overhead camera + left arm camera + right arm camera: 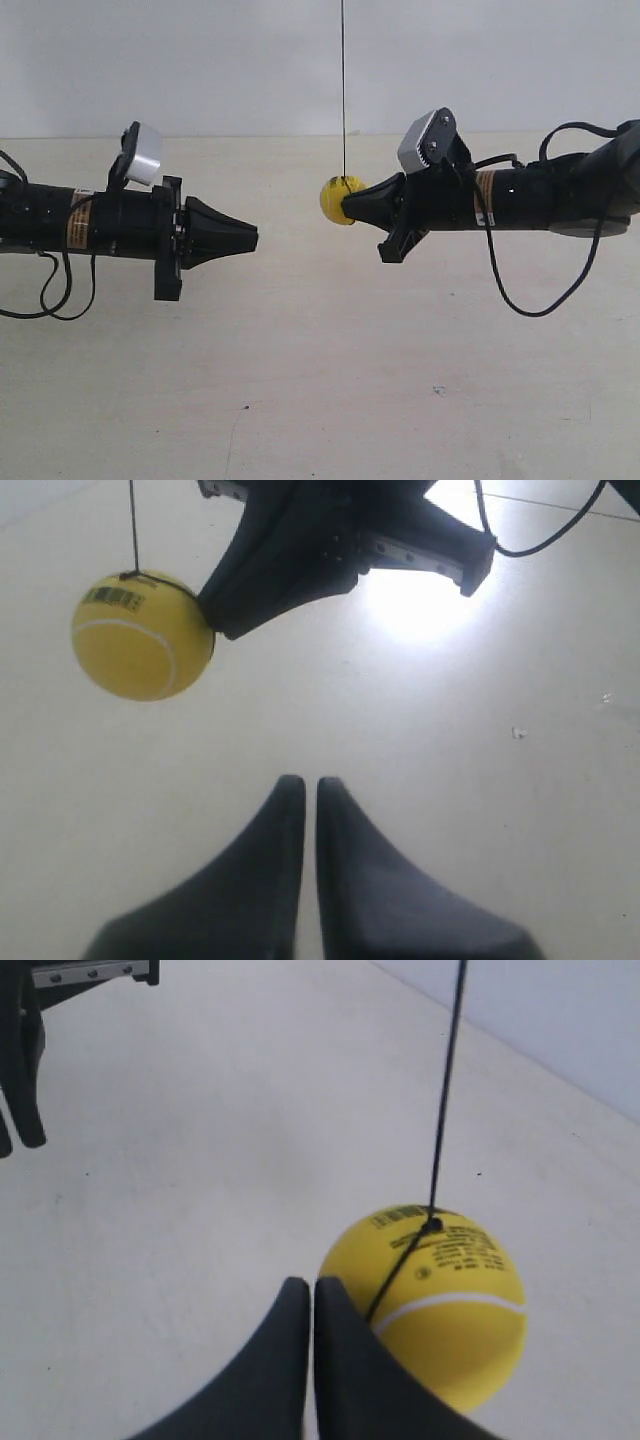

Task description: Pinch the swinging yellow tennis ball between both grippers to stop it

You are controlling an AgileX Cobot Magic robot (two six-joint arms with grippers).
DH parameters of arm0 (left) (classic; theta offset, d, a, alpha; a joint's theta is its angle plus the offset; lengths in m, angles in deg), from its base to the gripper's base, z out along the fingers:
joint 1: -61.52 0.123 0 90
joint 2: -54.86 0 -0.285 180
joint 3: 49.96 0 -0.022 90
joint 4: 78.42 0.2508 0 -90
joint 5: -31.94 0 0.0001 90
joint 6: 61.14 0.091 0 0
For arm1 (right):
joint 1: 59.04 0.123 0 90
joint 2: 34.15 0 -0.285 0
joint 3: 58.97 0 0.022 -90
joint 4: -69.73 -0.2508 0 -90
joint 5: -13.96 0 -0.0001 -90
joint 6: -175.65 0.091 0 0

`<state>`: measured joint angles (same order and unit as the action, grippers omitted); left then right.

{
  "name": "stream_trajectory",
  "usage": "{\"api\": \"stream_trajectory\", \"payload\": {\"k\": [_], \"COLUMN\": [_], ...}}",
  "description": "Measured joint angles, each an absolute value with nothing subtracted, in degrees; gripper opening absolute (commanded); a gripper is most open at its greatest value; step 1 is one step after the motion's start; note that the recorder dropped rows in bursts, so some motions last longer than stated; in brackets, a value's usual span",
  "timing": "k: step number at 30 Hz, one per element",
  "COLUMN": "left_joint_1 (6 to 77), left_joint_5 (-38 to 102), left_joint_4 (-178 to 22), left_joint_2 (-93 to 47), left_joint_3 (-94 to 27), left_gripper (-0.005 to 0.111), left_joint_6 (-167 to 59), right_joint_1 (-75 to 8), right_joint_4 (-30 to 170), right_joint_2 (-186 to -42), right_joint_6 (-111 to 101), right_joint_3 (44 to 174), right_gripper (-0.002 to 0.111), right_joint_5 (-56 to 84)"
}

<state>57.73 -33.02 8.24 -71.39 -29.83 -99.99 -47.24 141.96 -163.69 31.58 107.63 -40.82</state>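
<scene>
Above the pale beige flat surface [320,400], toward its far edge: a small bright yellow fuzzy tennis ball [333,200] is hanging on a thin dark string [343,90], black print facing up.
Right side: the right gripper [348,207], a black tapered cone, is touching the ball's side with its tip; its fingers are lying pressed together, clasping nothing.
Left side: the left gripper [253,238], a matching black cone, is pointing toward the ball, apart from it and sitting lower; its fingers are resting nearly together, hairline slit only, holding nothing.
Contact: one side only.
Backdrop: a plain white wall [200,60] is rising behind the far edge.
</scene>
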Motion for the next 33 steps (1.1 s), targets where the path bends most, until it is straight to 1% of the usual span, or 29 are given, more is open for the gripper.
{"api": "stream_trajectory", "payload": {"k": [17,21,28,30,33], "left_joint_1": [57.73,57.73,57.68,56.87,53.79], "left_joint_5": [-31.89,-31.75,-33.48,-33.60,-33.60], "left_joint_4": [1.79,2.29,7.13,7.23,9.23], "left_joint_2": [-71.39,-71.39,-71.39,-71.39,-71.39], "left_joint_3": [-29.83,-29.83,-29.83,-29.83,-31.70], "left_gripper": [0.005,0.005,0.005,0.005,0.005], "left_joint_6": [-97.85,-98.15,-99.37,-99.47,-101.07], "right_joint_1": [-47.24,-47.24,-47.24,-47.24,-47.24], "right_joint_4": [139.33,138.56,144.04,145.00,146.11], "right_joint_2": [-163.69,-163.69,-163.69,-163.69,-163.69], "right_joint_6": [28.70,28.70,33.52,34.28,35.29], "right_joint_3": [107.74,107.74,107.74,107.74,107.74], "right_gripper": [0.000,0.000,0.000,0.000,0.000], "right_joint_5": [-34.48,-34.48,-34.58,-34.70,-34.70]}}
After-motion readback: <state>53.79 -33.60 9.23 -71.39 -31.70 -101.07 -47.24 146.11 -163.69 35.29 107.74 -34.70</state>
